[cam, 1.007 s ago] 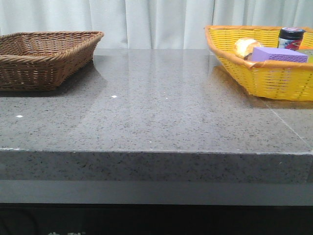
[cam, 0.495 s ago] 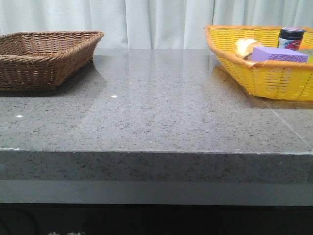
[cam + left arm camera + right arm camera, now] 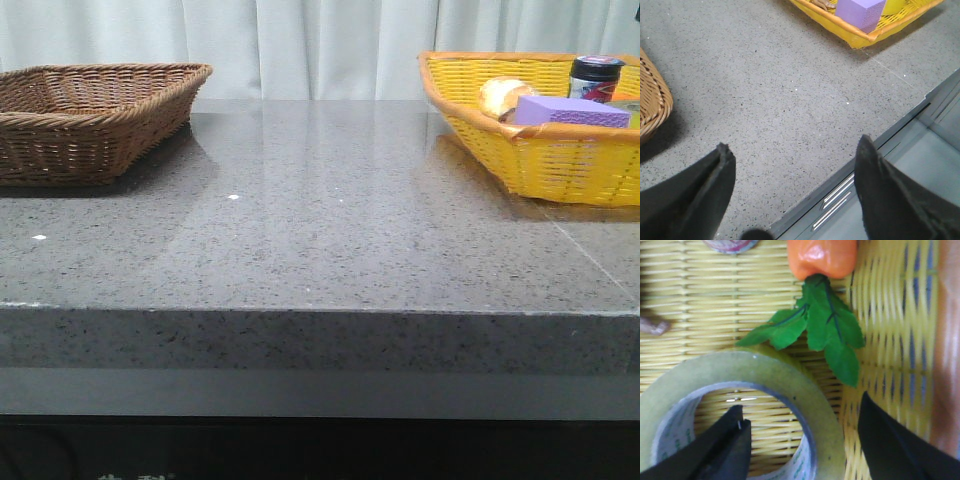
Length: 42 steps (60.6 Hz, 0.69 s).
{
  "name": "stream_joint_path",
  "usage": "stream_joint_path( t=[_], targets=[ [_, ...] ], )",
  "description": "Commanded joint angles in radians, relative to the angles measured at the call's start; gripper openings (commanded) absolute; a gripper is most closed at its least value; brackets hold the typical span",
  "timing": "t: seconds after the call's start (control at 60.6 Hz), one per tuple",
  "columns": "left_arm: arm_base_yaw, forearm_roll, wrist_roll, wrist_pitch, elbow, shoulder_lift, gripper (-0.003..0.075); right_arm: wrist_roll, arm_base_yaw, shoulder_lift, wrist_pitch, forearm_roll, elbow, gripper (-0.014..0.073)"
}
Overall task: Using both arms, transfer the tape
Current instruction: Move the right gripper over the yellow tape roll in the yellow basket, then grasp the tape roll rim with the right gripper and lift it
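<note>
Two grippers, both spread wide, neither holding anything. L gripper (image 3: 792, 192) hangs over the table (image 3: 790, 100) edge. R gripper (image 3: 802, 440) straddles the tape (image 3: 745, 375) wall (one finger inside the core), tape lying flat in the yellow basket (image 3: 890, 315) beside a carrot (image 3: 822, 257).

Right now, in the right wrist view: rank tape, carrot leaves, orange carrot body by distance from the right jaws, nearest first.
1. tape: at the right gripper, one finger inside the core, the other outside its wall.
2. carrot leaves: just beyond the roll, lying on the yellow basket floor.
3. orange carrot body: farthest, past the leaves.
</note>
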Motion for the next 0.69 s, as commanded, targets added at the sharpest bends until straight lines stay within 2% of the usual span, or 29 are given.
stream_joint_path(
  t=[0.0,0.314,0.528,0.611,0.677],
  targets=[
    [-0.009,-0.007,-0.001,-0.061,-0.034,-0.008,0.0491,-0.016,-0.008,-0.039,0.070,-0.010,-0.034,0.0475],
    [-0.009,-0.007,-0.001,-0.061,-0.034,-0.008,0.0491,-0.025,-0.008,0.019,0.081,-0.009,-0.034,0.0454],
    [-0.009,-0.007,-0.001,-0.061,-0.034,-0.008,0.0491,-0.029,-0.008,0.021,0.087,-0.009,-0.034,0.0224],
    [-0.009,-0.007,-0.001,-0.061,-0.034,-0.008,0.0491,-0.029,-0.008,0.021,0.087,-0.009,-0.034,0.0175],
    [-0.009,-0.007,-0.001,-0.061,-0.034,-0.008,0.0491,-0.029,-0.008,0.019,0.092,-0.009,-0.034,0.0170]
  ],
)
